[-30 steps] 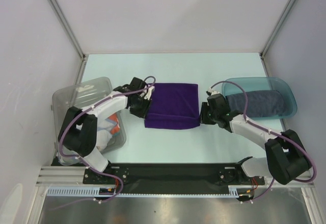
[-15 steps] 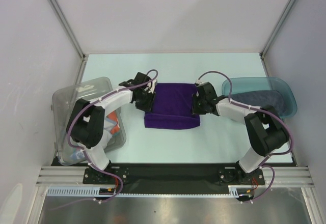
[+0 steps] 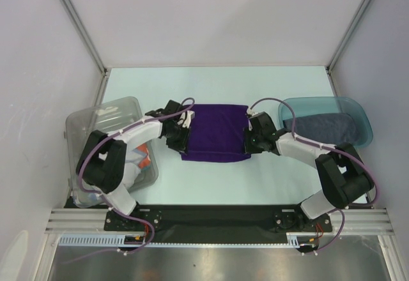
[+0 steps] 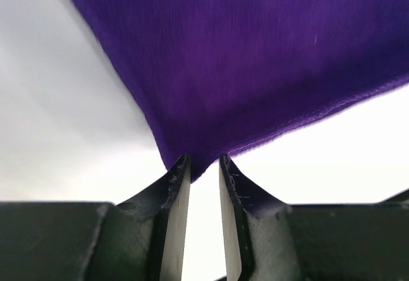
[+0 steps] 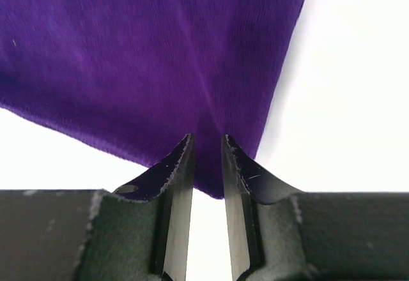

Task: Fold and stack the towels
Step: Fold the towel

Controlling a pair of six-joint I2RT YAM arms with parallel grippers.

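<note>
The purple towel [image 3: 215, 133] lies mid-tabletop [image 3: 211, 83]. Its near left corner is between the still-open fingers of the narrow left hand [image 4: 204, 165], its near right corner between those of the right hand [image 5: 208, 144]. Both corners should be lifted level and kept taut so that the edges are matched.

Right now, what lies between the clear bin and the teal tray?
The purple towel, with the left fingers and right fingers at its sides; the top view shows it.

The pale flat desk [image 3: 217, 83] carries a purple rectangular cloth towel [image 3: 216, 133], a clear plastic bin [image 3: 96, 118] and a teal translucent tray [image 3: 319, 100].
</note>
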